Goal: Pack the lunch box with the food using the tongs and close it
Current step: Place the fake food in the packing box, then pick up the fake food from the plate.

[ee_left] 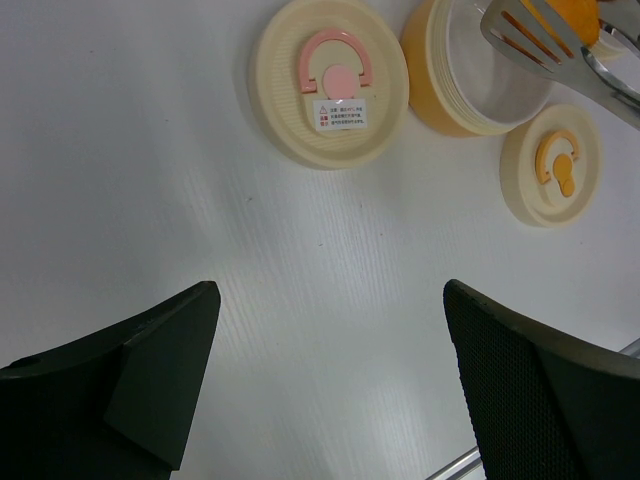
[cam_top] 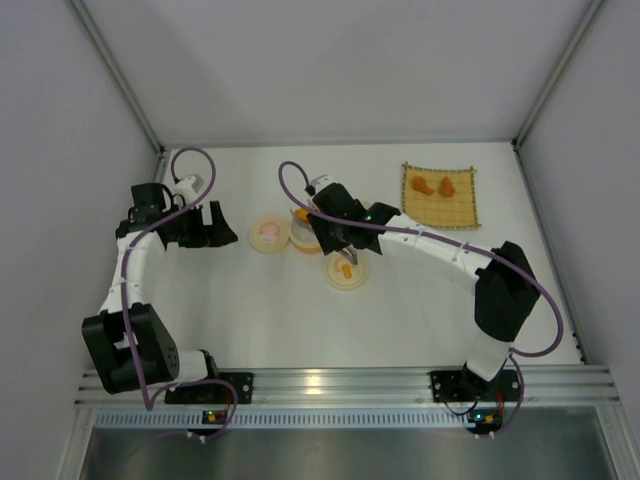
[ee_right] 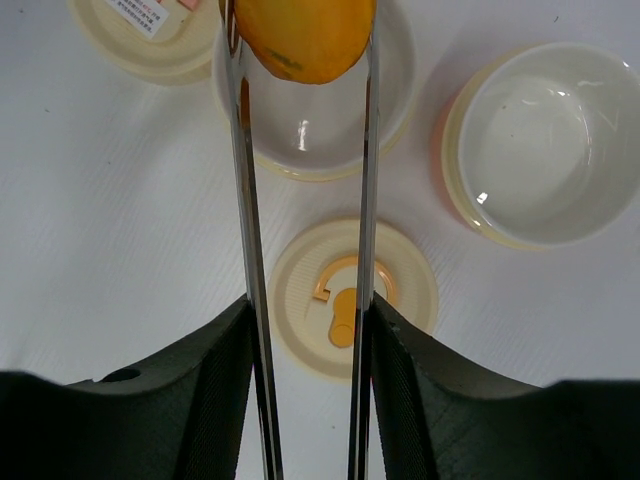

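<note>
Grips the tongs [ee_right: 245,200] in the right claw [ee_right: 308,320], food lump [ee_right: 300,35] pinched above the bowl [ee_right: 320,172] at 12 o'clock, left claw [ee_left: 330,370] open and empty; could drop it past the rim onto the tabletop [ee_right: 120,200] if released off-centre.

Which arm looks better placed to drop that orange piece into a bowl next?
Right. The right tool grips the tongs, which pinch the orange food over a bowl. The left tool hangs open, holding nothing, near the pink-handled lid.
</note>
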Available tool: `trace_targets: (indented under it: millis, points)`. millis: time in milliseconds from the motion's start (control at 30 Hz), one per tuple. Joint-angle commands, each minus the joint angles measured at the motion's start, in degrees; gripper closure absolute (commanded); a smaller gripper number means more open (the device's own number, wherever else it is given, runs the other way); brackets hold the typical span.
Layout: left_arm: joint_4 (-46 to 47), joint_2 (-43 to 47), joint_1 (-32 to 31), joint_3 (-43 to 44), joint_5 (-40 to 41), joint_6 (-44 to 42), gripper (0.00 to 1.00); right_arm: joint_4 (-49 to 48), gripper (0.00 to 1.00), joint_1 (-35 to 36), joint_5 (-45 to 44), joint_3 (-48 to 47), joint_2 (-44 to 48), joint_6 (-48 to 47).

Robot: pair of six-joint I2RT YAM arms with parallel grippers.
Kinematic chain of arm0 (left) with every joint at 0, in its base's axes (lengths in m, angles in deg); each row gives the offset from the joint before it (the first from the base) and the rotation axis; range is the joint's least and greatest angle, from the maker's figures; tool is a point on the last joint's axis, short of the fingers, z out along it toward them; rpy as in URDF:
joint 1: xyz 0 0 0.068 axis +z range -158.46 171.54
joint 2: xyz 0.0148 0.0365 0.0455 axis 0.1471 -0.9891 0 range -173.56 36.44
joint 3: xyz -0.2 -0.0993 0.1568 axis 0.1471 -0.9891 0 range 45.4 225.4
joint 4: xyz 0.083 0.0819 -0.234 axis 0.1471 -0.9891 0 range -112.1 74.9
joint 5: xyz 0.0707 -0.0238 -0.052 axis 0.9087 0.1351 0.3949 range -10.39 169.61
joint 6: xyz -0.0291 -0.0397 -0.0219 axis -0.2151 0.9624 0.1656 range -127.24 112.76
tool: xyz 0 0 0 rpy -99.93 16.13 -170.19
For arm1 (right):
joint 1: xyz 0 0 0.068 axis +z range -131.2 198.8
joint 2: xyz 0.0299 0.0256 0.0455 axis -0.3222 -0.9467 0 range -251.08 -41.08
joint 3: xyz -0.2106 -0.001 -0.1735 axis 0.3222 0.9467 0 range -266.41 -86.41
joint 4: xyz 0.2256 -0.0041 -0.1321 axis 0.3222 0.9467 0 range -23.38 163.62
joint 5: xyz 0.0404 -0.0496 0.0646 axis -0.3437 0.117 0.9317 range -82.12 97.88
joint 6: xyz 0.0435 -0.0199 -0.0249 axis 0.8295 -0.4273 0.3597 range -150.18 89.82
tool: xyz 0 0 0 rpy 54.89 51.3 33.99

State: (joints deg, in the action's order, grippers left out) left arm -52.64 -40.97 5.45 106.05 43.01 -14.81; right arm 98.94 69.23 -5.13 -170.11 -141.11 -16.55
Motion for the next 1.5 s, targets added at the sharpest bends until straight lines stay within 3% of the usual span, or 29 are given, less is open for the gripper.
trace_targets:
  millis: [0,200,333,600,833,1033,1167,1467]
  points:
    - [0.10,1.12,0.33,1.50,-1.28,-1.30,0.02,-3.31,0.55,1.33,-1.40,-1.73,-0.69,-0.27]
    - [0.01,0.85,0.33,1.41,-1.28,-1.30,0.02,-2.87,0.52,1.42,-1.57,-1.20,-0.78,-0.44]
    - [0.10,0.77,0.33,1.50,-1.37,-1.30,0.02,-3.31,0.43,1.42,-1.66,0.46,-0.52,-0.18]
    - [-0.16,0.76,0.33,1.50,-1.28,-1.74,0.02,-3.66,0.42,1.42,-1.66,0.65,0.53,0.43]
    - [-1.30,0.77,0.33,2.81,-2.95,-2.53,0.02,-3.14,0.43,-0.59,-4.99,0.55,10.71,1.40]
    - [-1.31,1.12,0.24,3.69,-3.39,-2.89,0.02,-0.06,0.48,-14.64,-3.87,5.30,18.54,2.72]
    - [-0.96,0.42,0.33,3.69,-4.18,-2.36,0.02,2.13,0.48,-25.10,-2.97,5.75,17.59,-0.26]
    - [-0.78,-1.69,0.33,4.13,-5.15,-2.27,0.02,3.37,0.52,-36.09,-3.77,7.15,12.40,0.96]
